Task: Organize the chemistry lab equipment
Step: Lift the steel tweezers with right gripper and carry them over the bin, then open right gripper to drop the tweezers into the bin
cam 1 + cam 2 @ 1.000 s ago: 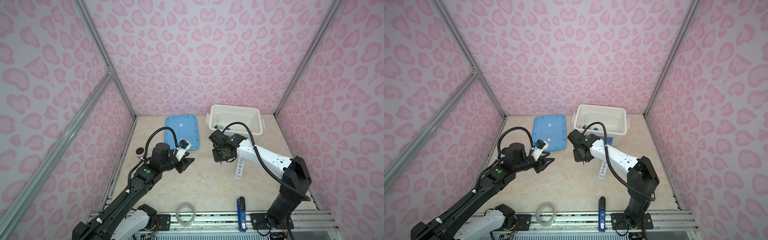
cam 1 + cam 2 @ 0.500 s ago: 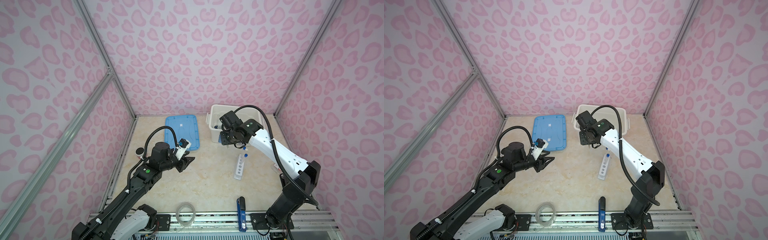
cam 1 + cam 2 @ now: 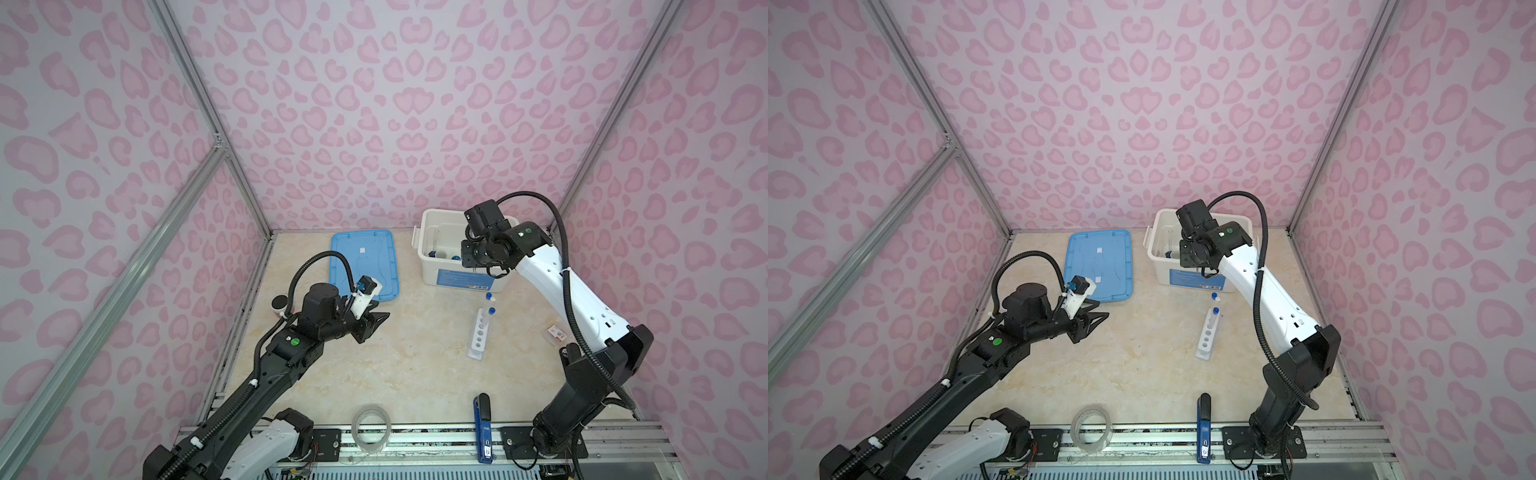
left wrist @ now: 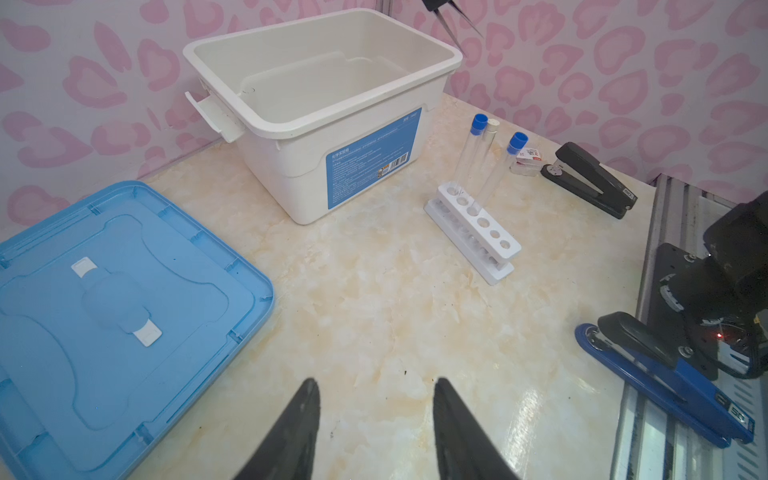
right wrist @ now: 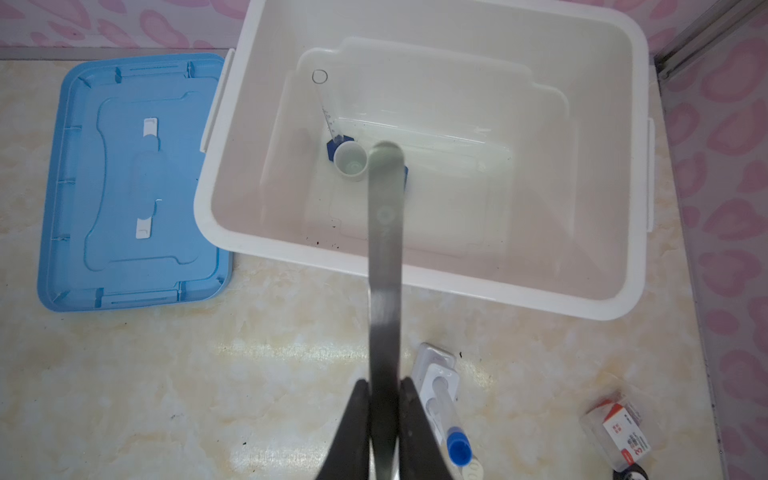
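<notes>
Metal in the right fingers: the metal tweezers [image 5: 385, 249] sit flat between the right gripper's [image 5: 384, 388] black fingers [image 5: 353, 415], which are clamped tight on them. The rounded far end reaches out over the bin, probably so they can be dropped inside.
Under that end: the white bin [image 5: 519, 291] is open. The blue-based clear cylinder [image 5: 327, 112] stands upright in it, with the small white dish [image 5: 351, 161] against its base.
Step, as I judge it: bringing the tweezers in. Letting go over the bare floor beside the dish would avoid toppling the cylinder.
Left fingers: the left gripper [image 4: 375, 382] is spread apart and empty, above bare table [image 4: 374, 291], likely waiting clear of the right arm.
Not yet packed: the white rack [image 4: 478, 232] stands just in front of the bin, with three capped test tubes [image 4: 469, 153] leaning in the holes nearest it.
Lid: the blue lid [image 4: 104, 299] lies flat beside the bin, off for loading.
Front edge: the dark blue stapler [image 3: 482, 428] lies well apart.
</notes>
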